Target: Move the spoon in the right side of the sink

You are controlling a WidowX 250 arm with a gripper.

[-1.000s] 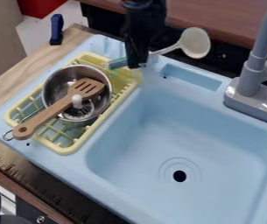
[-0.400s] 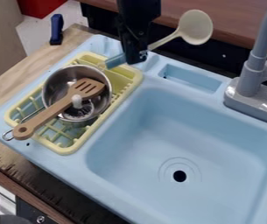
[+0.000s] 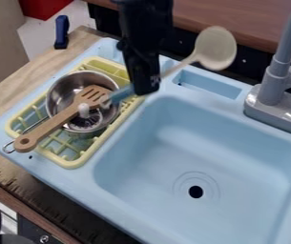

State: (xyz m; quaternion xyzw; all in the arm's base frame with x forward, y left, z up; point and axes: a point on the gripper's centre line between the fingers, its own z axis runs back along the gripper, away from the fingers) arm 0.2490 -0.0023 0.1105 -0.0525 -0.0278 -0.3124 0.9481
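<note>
Carrying the pale blue sink (image 3: 249,138), the wooden bench (image 3: 10,93) shows along one edge. Beside the basin sits a yellow rack (image 3: 72,164), holding a steel pot (image 3: 54,93) with a slotted wooden spatula (image 3: 48,127) laid across. Near the rack's far end, the black claw (image 3: 146,89) pinches the raised, slanting spoon (image 3: 215,48) by its handle.
</note>
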